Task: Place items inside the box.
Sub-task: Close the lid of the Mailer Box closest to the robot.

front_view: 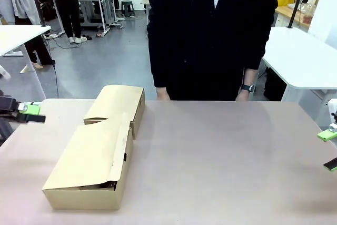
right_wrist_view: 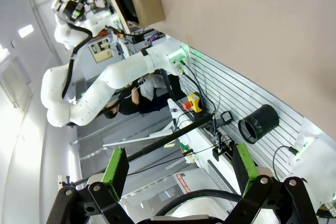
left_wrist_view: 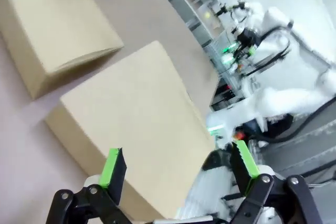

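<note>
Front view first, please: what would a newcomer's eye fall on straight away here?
Two cardboard boxes on the table's left half: the nearer box not fully closed, its flap not tucked in, and a smaller box just behind it. A person in dark clothes stands at the far edge, hands down behind it. The left gripper is moving and the right gripper waits at the table's side, both with jaws open, holding nothing.

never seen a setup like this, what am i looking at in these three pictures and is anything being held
Two robot arms share a table with a person standing at its far side. The front picture comes from a fixed camera between the arms. The other two come from cameras on each wrist, looking along the green-padded fingers. The left end effector and the right end effector are both open and hold nothing. On the table lie two cardboard boxes: a near box, not fully closed, and a far box.
</note>
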`<state>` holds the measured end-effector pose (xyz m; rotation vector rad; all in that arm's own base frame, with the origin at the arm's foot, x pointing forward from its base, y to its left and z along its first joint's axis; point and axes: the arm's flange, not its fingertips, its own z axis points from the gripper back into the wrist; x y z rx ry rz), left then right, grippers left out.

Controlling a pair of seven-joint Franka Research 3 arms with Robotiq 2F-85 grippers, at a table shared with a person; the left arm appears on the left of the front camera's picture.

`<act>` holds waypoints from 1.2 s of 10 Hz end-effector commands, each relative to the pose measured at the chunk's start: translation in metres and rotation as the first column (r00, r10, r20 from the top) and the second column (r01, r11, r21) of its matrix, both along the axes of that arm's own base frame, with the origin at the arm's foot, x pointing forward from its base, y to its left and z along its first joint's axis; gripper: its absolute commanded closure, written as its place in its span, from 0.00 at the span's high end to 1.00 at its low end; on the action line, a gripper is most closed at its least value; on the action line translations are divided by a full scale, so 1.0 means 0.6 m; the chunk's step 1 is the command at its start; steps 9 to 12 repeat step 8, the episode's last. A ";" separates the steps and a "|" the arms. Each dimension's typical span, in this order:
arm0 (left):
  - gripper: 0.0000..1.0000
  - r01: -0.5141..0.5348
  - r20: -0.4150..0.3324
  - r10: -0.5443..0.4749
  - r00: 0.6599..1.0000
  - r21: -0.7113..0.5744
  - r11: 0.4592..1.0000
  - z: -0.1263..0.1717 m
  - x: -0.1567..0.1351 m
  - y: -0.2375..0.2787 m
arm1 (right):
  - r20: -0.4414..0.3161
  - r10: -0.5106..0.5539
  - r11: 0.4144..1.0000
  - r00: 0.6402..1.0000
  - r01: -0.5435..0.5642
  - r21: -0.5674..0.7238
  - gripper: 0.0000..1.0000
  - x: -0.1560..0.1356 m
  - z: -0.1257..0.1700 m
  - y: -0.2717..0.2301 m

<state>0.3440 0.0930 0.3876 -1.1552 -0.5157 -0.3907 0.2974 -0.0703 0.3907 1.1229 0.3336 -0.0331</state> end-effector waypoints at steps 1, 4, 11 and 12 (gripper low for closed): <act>1.00 0.018 0.144 -0.026 0.989 0.054 0.998 0.034 -0.011 -0.010 | -0.019 -0.011 1.000 1.000 0.011 0.006 1.00 0.002 0.009 0.003; 1.00 0.018 0.144 -0.026 0.989 0.054 0.998 0.034 -0.011 -0.010 | -0.019 -0.011 1.000 1.000 0.011 0.006 1.00 0.002 0.009 0.003; 1.00 0.018 0.144 -0.026 0.989 0.054 0.998 0.034 -0.011 -0.010 | -0.019 -0.011 1.000 1.000 0.011 0.006 1.00 0.002 0.009 0.003; 1.00 0.018 0.144 -0.026 0.989 0.054 0.998 0.034 -0.011 -0.010 | -0.019 -0.011 1.000 1.000 0.011 0.006 1.00 0.002 0.009 0.003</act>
